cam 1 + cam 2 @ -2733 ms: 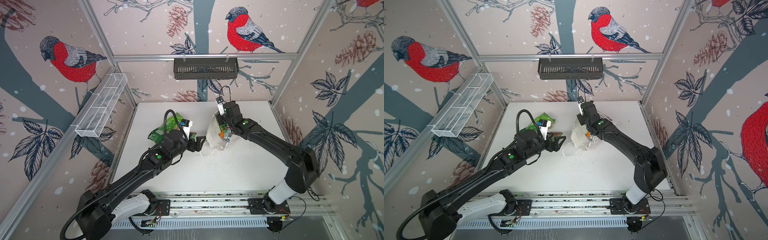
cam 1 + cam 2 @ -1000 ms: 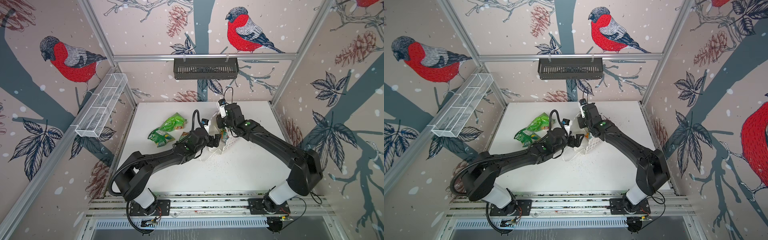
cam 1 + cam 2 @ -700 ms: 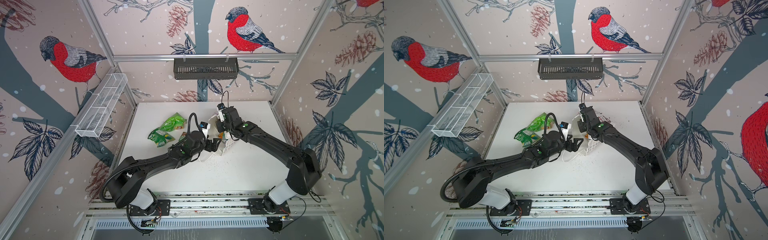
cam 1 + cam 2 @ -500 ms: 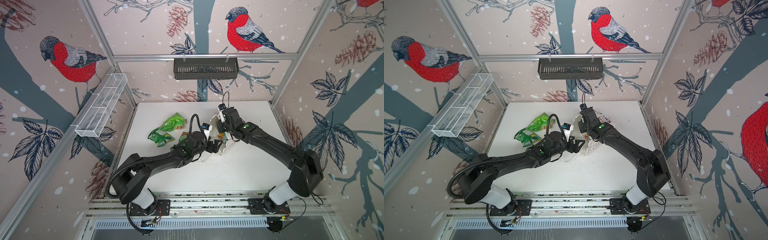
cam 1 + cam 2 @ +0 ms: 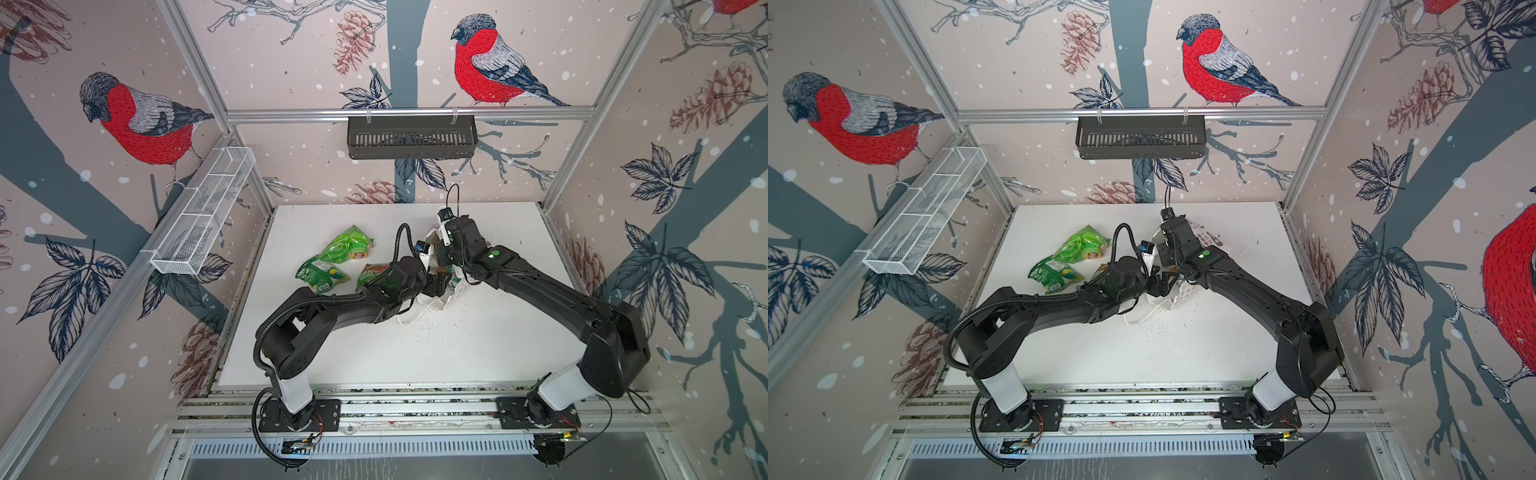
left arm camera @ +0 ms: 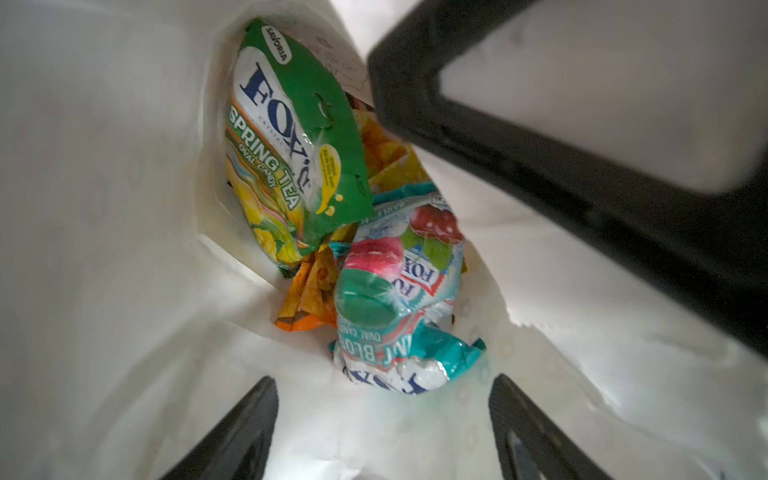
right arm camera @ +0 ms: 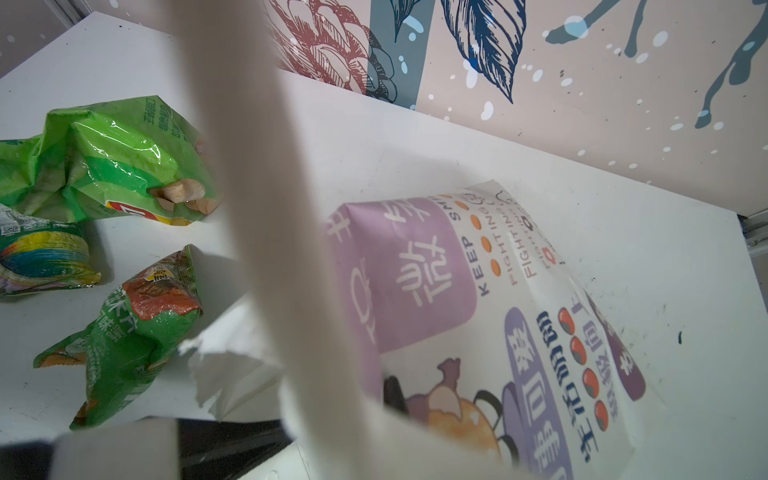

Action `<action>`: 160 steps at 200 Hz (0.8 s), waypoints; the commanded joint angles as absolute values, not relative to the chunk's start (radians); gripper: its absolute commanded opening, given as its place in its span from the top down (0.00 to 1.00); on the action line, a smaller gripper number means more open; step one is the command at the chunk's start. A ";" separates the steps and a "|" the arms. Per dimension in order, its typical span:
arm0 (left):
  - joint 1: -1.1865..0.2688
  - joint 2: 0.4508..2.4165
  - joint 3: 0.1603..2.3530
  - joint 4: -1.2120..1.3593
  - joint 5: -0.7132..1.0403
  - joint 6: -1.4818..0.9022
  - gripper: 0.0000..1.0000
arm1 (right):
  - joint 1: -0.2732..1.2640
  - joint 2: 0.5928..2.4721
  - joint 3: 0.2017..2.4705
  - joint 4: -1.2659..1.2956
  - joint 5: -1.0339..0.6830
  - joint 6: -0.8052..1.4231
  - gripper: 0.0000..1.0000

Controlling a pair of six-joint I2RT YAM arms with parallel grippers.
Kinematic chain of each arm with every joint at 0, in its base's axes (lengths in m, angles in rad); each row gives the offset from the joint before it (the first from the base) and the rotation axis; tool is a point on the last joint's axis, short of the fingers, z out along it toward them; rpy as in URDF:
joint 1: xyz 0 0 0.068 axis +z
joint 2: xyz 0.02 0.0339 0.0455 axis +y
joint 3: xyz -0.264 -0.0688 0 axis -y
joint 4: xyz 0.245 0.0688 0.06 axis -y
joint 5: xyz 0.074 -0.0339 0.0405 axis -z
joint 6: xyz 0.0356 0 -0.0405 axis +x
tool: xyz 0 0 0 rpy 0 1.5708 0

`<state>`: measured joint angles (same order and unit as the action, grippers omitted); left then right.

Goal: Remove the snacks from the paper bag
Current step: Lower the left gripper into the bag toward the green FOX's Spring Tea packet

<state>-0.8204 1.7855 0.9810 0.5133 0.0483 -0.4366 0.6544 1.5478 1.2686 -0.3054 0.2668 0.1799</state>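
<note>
A robot lab cell: aluminium frame, bird-print panels around a white surface, arms bolted along its front edge.

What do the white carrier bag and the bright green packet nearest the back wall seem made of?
White carrier bag: likely matte paper; sharp folds, printed, no shine. Bright green packet: probably glossy plastic or foil film; crinkled, with bright highlights.

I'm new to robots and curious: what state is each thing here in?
paper bag: lying on the table, mouth held open.
left claw: open, inside the bag.
right claw: shut on the bag's rim.
Spring Tea packet: inside the bag.
teal packet: inside the bag.
orange packet: inside the bag, underneath.
bright green packet: out on the table, crumpled.
rainbow-print packet: out on the table.
red-topped green packet: out on the table.
</note>
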 commanded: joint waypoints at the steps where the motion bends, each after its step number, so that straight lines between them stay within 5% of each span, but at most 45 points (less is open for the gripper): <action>1: -0.816 1.811 0.992 0.584 -0.004 -0.430 0.20 | 0.655 1.552 1.276 -0.310 0.298 0.178 0.95; 160: -0.815 2.067 1.213 0.749 -0.124 -0.426 0.41 | 0.641 1.576 1.292 -0.271 0.221 0.162 1.00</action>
<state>-0.8139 2.0487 1.1973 0.6495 -0.0723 -0.4191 0.6445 1.5742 1.2858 -0.2840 0.2733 0.1570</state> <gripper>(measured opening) 0.596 0.050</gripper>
